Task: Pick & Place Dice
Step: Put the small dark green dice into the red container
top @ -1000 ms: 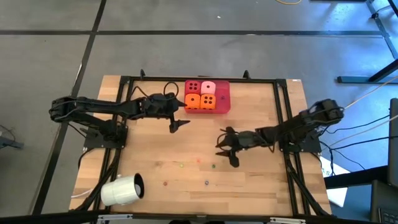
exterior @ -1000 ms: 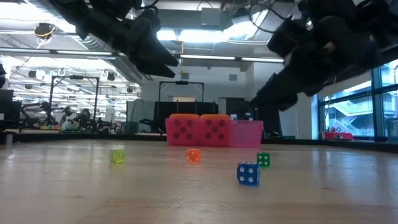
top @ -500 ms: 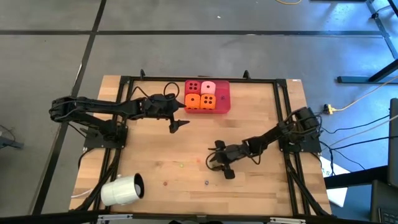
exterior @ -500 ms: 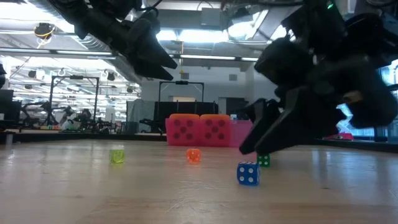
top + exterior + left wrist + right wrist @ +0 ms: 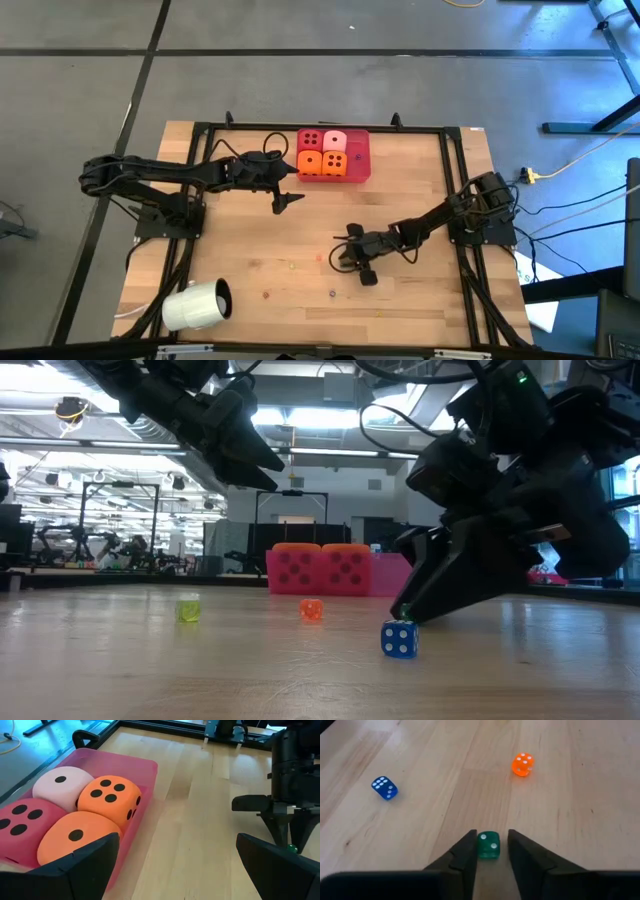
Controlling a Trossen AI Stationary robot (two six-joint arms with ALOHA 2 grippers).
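Four big soft dice, two orange (image 5: 310,162), one pale pink (image 5: 335,141) and one red (image 5: 311,139), sit in the pink-red tray (image 5: 359,160) at the table's far edge; the left wrist view shows them too, with the pink die (image 5: 61,787) farthest. My left gripper (image 5: 288,199) (image 5: 175,870) hovers open just near-left of the tray. My right gripper (image 5: 347,262) (image 5: 489,857) is down at the table's middle, open, its fingers on either side of a small green die (image 5: 489,845) that rests on the wood. My right gripper comes at the small green die low and slanting down from the table's right. One finger (image 5: 466,851) stands right against the die's side; whether it touches, I cannot tell. A narrow gap shows between the die and the other finger (image 5: 520,851).
Other small dice lie on the wood near my right gripper: orange (image 5: 522,764) (image 5: 311,609), blue (image 5: 384,787) (image 5: 399,639), yellow-green (image 5: 188,610). A white cup (image 5: 197,305) lies on its side at the near-left corner. Black frame rails (image 5: 455,180) run along the table's sides.
My right gripper has moved down and toward the table's near-left, from above the middle to table height, where it now straddles the small green die.
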